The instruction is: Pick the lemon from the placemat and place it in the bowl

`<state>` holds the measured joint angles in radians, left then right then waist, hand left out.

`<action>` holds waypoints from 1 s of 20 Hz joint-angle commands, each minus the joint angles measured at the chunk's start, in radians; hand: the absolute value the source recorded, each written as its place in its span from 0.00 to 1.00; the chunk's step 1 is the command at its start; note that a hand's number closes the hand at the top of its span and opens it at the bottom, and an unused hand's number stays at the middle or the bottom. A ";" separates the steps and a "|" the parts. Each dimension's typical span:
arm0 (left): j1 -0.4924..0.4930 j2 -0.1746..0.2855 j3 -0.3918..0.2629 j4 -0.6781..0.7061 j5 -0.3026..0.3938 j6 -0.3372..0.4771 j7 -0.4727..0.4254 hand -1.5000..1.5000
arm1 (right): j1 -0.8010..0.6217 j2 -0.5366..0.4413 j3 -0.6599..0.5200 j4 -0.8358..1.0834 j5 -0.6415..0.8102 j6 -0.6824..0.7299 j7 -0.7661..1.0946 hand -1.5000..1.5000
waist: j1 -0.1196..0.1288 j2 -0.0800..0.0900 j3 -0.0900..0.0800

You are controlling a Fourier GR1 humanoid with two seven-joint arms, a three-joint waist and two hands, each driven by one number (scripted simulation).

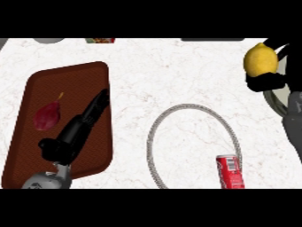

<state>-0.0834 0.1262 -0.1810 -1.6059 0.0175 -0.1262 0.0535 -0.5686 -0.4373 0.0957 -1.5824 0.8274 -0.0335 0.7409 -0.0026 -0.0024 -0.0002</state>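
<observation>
Right hand (269,82) curled round the lemon (258,60), well right of the placemat (55,84); left hand (75,129) straight-fingered over it.

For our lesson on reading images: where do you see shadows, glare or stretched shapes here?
Head view: flat, even light, no glare on the counter; no cast shadow shows under the left hand or can; the lemon darkens toward its edges; the grey ring looks taller than wide.
</observation>
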 commanded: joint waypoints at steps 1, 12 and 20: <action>-0.032 -0.043 -0.027 0.014 -0.036 0.020 0.020 0.50 | -0.033 -0.004 -0.070 0.125 0.028 -0.037 -0.064 1.00 | 0.007 0.004 0.000; -0.102 -0.040 0.017 0.110 -0.034 -0.010 -0.015 0.50 | -0.056 -0.166 -0.197 0.497 0.146 -0.236 -0.315 1.00 | 0.012 0.008 0.000; -0.083 -0.007 0.037 0.010 0.000 -0.038 0.056 0.50 | -0.082 -0.178 -0.304 0.754 -0.082 0.043 -0.410 1.00 | 0.024 0.009 0.002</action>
<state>-0.1456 0.1052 -0.1594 -1.5852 0.0075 -0.1523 0.0859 -0.6170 -0.6035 -0.1507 -0.9441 0.8434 -0.1012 0.3798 0.0185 0.0062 0.0012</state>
